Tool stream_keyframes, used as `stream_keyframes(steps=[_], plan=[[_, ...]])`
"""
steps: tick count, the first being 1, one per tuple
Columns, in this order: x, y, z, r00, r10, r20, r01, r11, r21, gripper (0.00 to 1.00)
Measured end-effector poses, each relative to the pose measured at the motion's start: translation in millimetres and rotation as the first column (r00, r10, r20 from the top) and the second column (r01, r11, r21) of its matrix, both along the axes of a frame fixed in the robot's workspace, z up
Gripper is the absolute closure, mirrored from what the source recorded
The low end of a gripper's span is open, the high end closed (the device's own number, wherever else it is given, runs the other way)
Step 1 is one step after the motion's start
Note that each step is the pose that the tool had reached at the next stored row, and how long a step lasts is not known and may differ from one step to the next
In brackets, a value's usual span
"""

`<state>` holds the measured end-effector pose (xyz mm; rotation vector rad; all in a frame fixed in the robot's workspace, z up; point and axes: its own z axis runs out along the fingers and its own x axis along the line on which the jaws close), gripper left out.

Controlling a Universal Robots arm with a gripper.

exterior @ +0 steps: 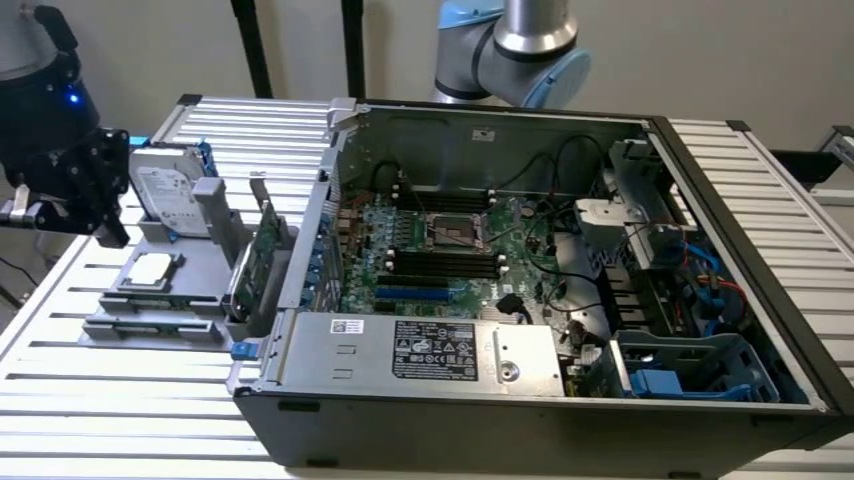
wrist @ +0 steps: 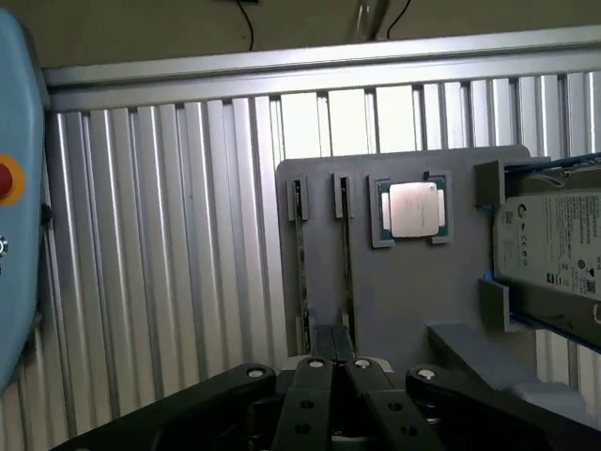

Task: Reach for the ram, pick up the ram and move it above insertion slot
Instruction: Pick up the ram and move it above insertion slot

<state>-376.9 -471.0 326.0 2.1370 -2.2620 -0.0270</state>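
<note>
Exterior view: hovering as one black gripper (exterior: 112, 230) above one grey holder (exterior: 180, 305) at the exterior view's left, clear of it and touching nothing. Pressing the jaws together in the wrist view, pinching nothing. Counting what look like two thin ram (wrist: 299, 263) sticks standing on edge in the holder's two narrow slots, side by side, the second (wrist: 344, 249) lying in line with the fingertips. Counting also one square processor (wrist: 413, 209) beside them, one hard drive (wrist: 554, 249) at the holder's far end, and one green expansion card (exterior: 254, 270) standing between the holder and one open computer case (exterior: 561, 400), with one motherboard (exterior: 454, 240) lying inside.
</note>
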Motion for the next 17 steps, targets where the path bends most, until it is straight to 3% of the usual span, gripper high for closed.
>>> stream_keyframes(steps=[3,10,12,15,17], plan=[[0.0,0.4,-0.5,0.9994,0.034,0.0008,-0.034,0.9994,0.0002,0.89],[0.0,0.4,-0.5,0.9994,0.035,0.0007,-0.035,0.9994,0.0001,0.88],[0.0,0.4,-0.5,0.9994,0.035,0.0007,-0.035,0.9994,0.0001,0.82],[0.0,0.4,-0.6,0.9994,0.035,0.0006,-0.035,0.9994,0.0000,0.64],[0.0,0.4,-2.8,0.9994,0.035,0.0008,-0.035,0.9994,0.0002,0.64]])
